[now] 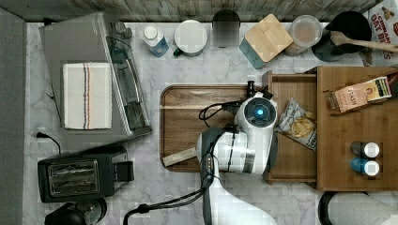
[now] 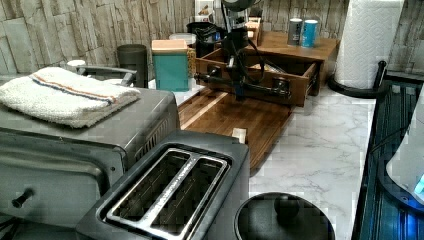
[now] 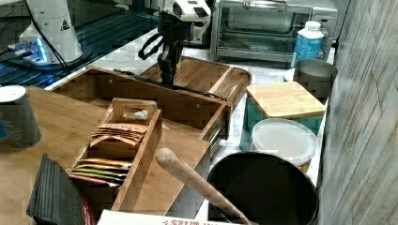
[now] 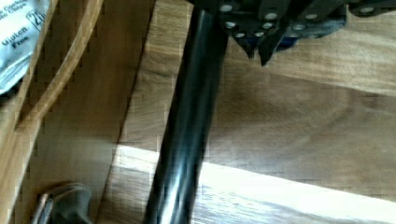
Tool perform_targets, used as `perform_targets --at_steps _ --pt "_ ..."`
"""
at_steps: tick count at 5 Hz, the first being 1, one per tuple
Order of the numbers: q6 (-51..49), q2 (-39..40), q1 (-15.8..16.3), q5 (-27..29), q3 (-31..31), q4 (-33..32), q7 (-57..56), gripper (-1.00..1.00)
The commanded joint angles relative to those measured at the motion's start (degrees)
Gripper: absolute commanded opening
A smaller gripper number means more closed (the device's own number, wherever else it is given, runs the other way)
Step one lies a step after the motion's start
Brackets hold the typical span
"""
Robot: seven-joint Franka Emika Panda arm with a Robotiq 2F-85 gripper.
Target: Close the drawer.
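My fingers [image 4: 258,49] pinched together, holding nothing, tips just beside black bar handle [image 4: 184,121] on tray side. Step: set to push. Drawer [image 1: 293,124] pulled well out of cabinet [image 1: 361,154], over wooden tray [image 1: 187,101]; snack bag [image 1: 298,124] inside. Next, I judge: press handle squarely toward cabinet, stay level.

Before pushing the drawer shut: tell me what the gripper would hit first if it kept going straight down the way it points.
Probably the wooden tray beneath it. The gripper points down just beside the drawer's black handle, on the tray side; depth is unclear, so it might brush the handle.
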Motion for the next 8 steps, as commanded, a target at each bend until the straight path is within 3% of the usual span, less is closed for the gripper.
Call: perform_targets --at_steps 1,3,4,6,8 --pt "6.1 1.7 -11.8 10.9 -7.9 11.4 -16.4 -1.00" --pt "0.8 9.6 -16.6 15.6 -10.2 23.4 -25.7 -1.00" --pt "1.9 10.9 -17.2 12.2 -12.3 25.3 -24.4 -1.00" --pt "-1.0 7.2 -10.8 -0.6 -17.9 23.9 -10.8 -1.00" --pt "-1.0 7.3 -10.3 -0.3 -18.5 23.9 -11.0 -1.00"
